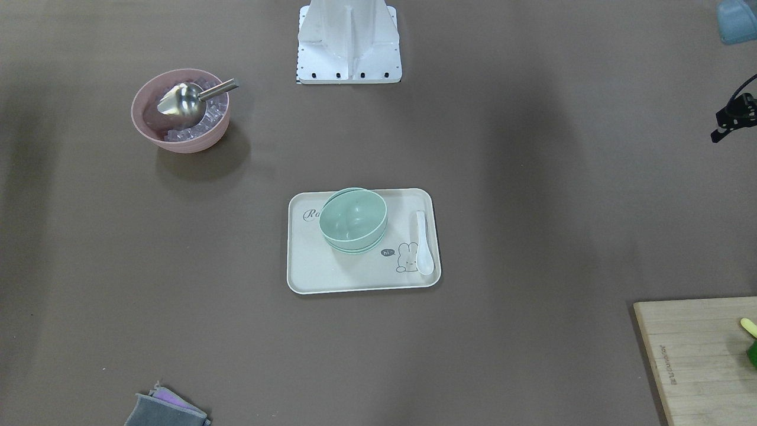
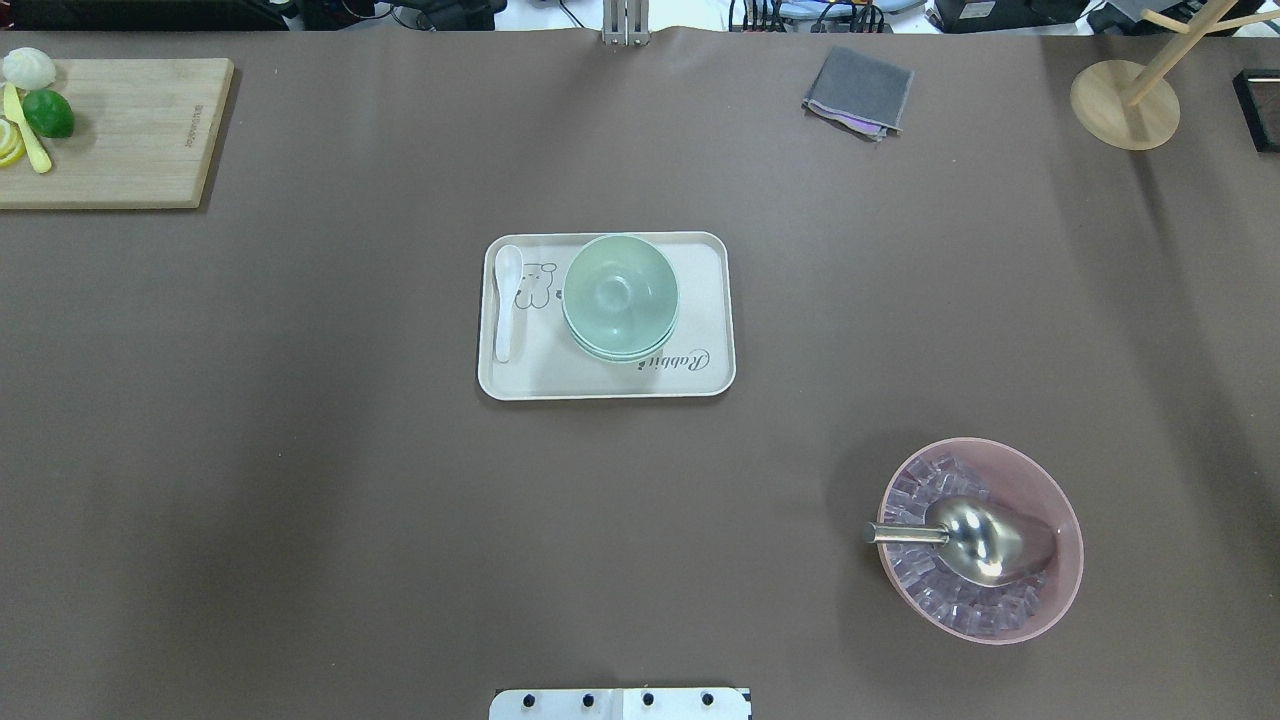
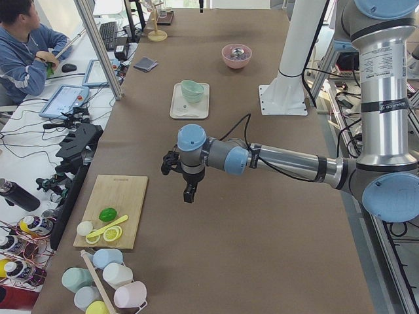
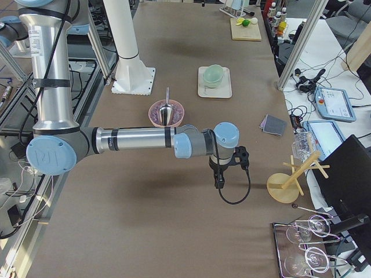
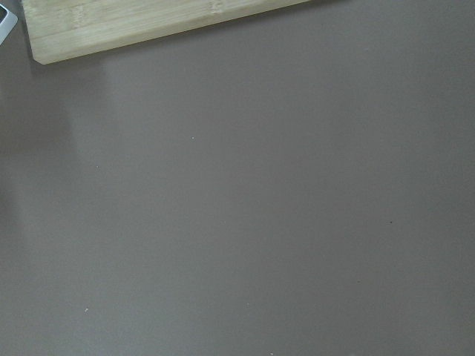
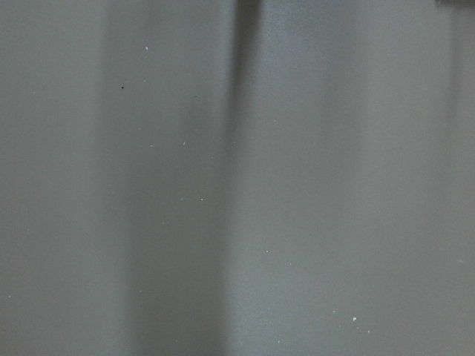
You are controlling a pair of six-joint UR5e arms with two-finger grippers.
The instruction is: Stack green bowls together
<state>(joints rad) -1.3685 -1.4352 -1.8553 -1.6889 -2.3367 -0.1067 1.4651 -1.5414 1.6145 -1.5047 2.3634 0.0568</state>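
Bowls come first: the green bowls (image 2: 620, 295) sit one inside another in a neat stack, and the rims of the lower ones peek out under the top one. The stack stands upright on a pale tray (image 2: 560, 372) in the middle of the brown table (image 2: 300, 500), near the middle of the tray. It covers the end of a curly word printed on the tray. A white spoon (image 2: 506, 300) lies flat on the same tray, toward the robot's left, and a little rabbit drawing (image 2: 536, 283) is between the spoon and the stack. The spoon does not touch the bowls. A big pink bowl (image 1: 195, 144) sits well apart from the tray on the robot's right, with clear ice cubes (image 2: 910, 500) and a shiny metal scoop (image 1: 183, 100) in it. The left gripper (image 3: 188, 193) hangs over bare table near a wooden cutting board (image 2: 130, 130) that has a lime (image 2: 48, 113) on it, far from the tray. The pictures are too small to tell how wide its jaws are, but they hold nothing. The right gripper (image 4: 219, 179) hangs over bare table too, past the pink bowl and near a wooden stand (image 2: 1125, 105), and its jaws cannot be made out either. A grey cloth (image 2: 858, 92) lies at the far edge.
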